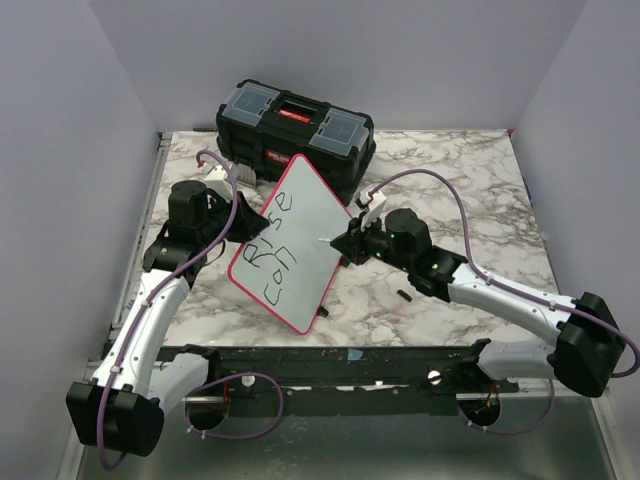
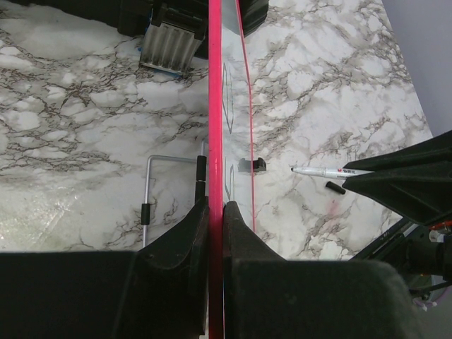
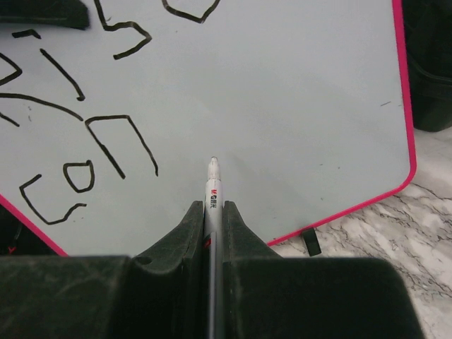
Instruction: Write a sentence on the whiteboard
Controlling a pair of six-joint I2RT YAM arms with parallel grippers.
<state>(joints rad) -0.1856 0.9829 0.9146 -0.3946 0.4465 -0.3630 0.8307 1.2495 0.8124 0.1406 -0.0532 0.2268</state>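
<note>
Counted two arms, one board, one marker, one toolbox. Found left gripper clamped on one edge of the whiteboard, holding it tilted at mid-table between both arms. Found right gripper closed around one marker, tip aimed at the blank part of the face, just short of it. Read two rows of the sentence in black. Noted one small black piece loose on the marble table. Noted black toolbox behind, at the far edge
</note>
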